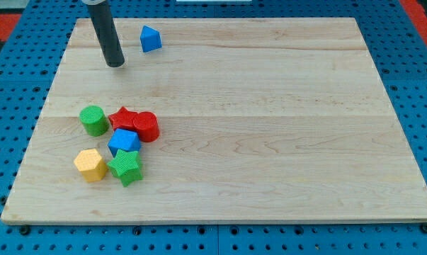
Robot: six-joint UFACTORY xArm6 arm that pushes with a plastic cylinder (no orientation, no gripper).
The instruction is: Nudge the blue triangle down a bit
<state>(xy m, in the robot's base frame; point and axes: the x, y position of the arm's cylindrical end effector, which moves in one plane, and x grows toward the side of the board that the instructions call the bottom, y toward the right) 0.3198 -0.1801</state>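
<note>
blue triangle (150, 39) near view's top-left on wooden board (270, 106), alone, well apart from cluster at lower left. looks small, rigid, light; should slide easily, may twist if pushed off-centre. best contact: its top edge, mid-face. my tip (115, 64) sits left and slightly below it, touching nothing; bare rod, nothing to open or close.

blue triangle (150, 38) | small block, resting flat | board's top-left area, near top edge
</note>
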